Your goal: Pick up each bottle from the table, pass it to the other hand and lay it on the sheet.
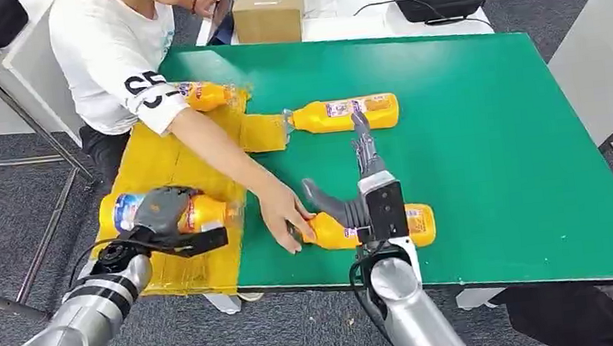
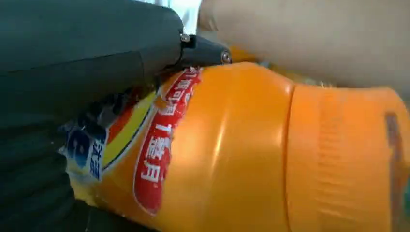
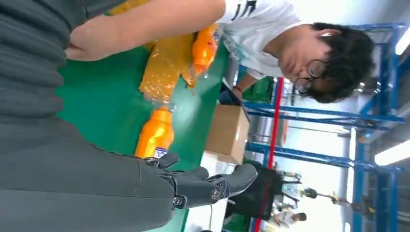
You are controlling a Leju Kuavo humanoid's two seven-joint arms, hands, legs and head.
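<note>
Lying nearest the robot on the green table (image 1: 492, 171) is an orange bottle (image 1: 418, 221), just in front of the right hand (image 1: 365, 192). That hand hovers over its middle with fingers (image 1: 364, 145) stretched out straight and the thumb splayed to one side, holding nothing. A person's hand (image 1: 284, 217) rests on the same bottle's cap end.

To the left, the left hand (image 1: 161, 212) grips a second bottle (image 1: 204, 211) around its labelled belly, over the yellow sheet (image 1: 166, 158) at the table's left edge. In the left wrist view the dark fingers (image 2: 87, 53) wrap tightly over the label; whether that bottle already touches the sheet I cannot tell.

Farther off, a third bottle (image 1: 347, 114) lies on its side on the table, its neck just at the sheet's edge. Farthest, a fourth bottle (image 1: 205, 95) lies on the sheet beside the person's sleeve. A cardboard box (image 1: 269, 8) sits beyond the table.

The bottles look like smooth, stiff plastic, apparently full and so fairly heavy. Being round, they will likely roll on their sides and may slip under a loose grip. The best hold is probably around the wide middle, where the label gives some friction, rather than at the narrow neck.
</note>
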